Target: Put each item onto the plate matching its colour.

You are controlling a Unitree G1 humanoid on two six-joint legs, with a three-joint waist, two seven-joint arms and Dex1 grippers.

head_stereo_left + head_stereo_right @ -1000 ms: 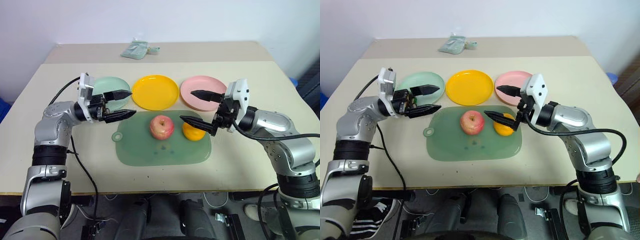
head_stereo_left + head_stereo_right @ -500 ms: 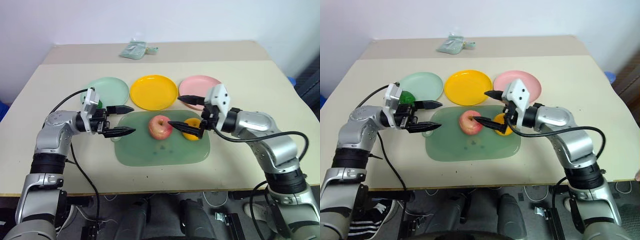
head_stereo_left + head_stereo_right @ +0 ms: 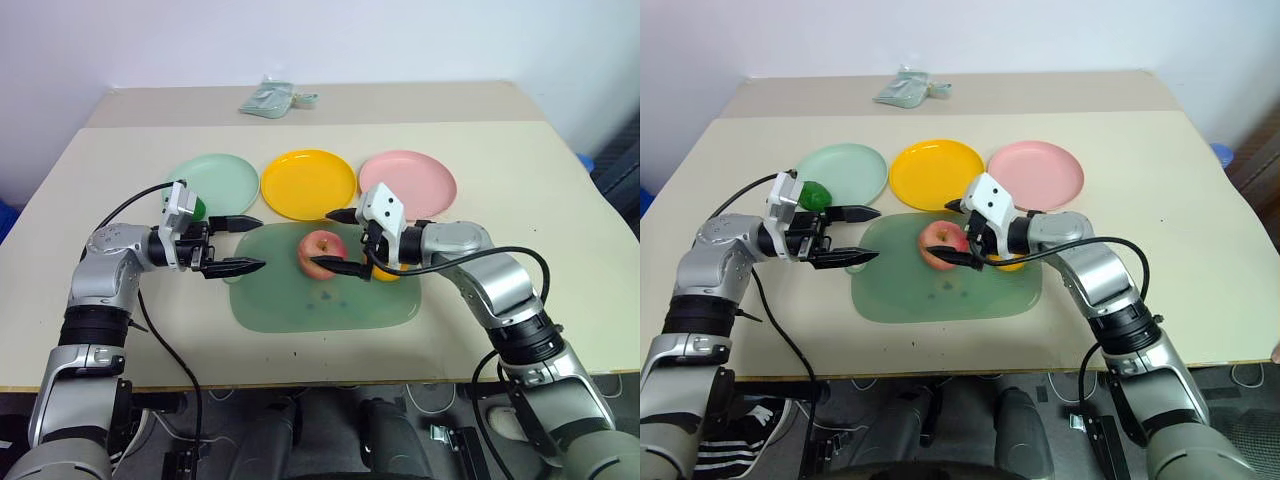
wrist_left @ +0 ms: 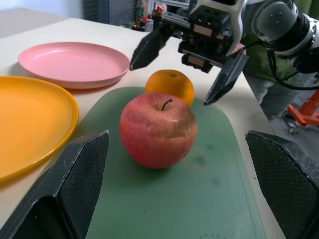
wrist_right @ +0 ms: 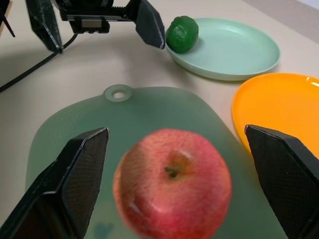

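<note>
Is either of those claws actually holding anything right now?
No. The right gripper is open with its fingers on either side of the apple, not closed on it. The left gripper is open over the green mat's left edge.

Bright, even indoor light, soft shadows; close apple (image 5: 172, 186) blurred before the right wrist camera.

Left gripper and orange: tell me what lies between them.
The apple sits between the left gripper and the orange, on the green mat, as the left wrist view shows.
</note>
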